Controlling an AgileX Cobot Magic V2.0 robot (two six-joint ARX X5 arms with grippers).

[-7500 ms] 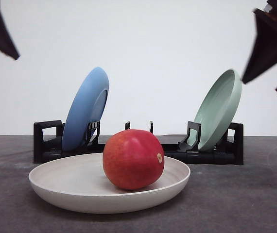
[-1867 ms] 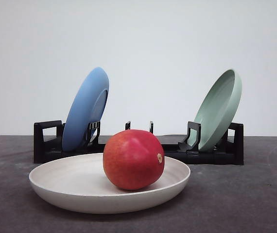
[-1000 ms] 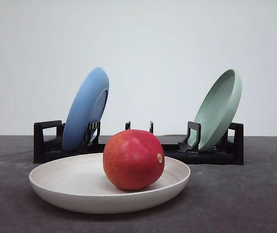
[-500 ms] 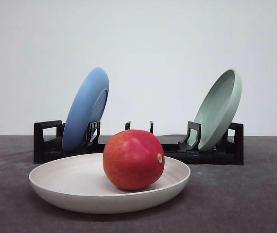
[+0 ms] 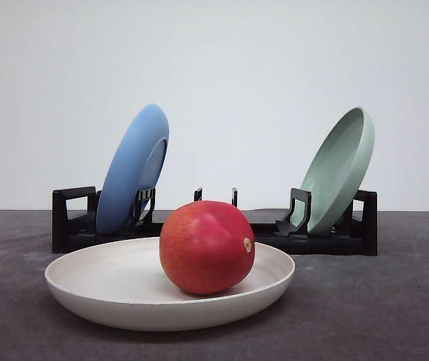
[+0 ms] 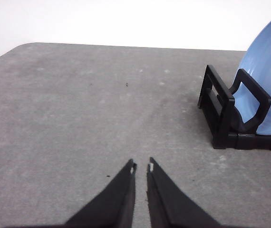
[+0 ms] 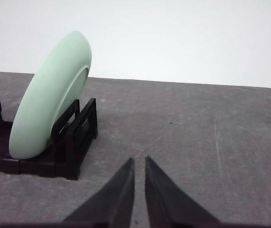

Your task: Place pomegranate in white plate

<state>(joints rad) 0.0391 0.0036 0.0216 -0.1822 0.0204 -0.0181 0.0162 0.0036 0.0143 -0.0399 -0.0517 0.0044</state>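
Grey table (image 5: 380, 316): white plate (image 5: 109, 289), black rack (image 5: 71, 222) behind.

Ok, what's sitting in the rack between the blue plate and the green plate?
Nothing: in the front view the rack between the blue plate and the green plate holds only its own empty prongs.

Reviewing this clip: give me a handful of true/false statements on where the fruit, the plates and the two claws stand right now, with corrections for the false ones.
1. The pomegranate lies in the white plate. True.
2. The blue plate lies flat on the table. False: it stands tilted in the black rack.
3. The left claw grips the fruit. False: it is shut on nothing, above bare table.
4. The green plate stands in the same rack. True.
5. The right claw is wide open. False: its jaws are nearly closed, holding nothing.
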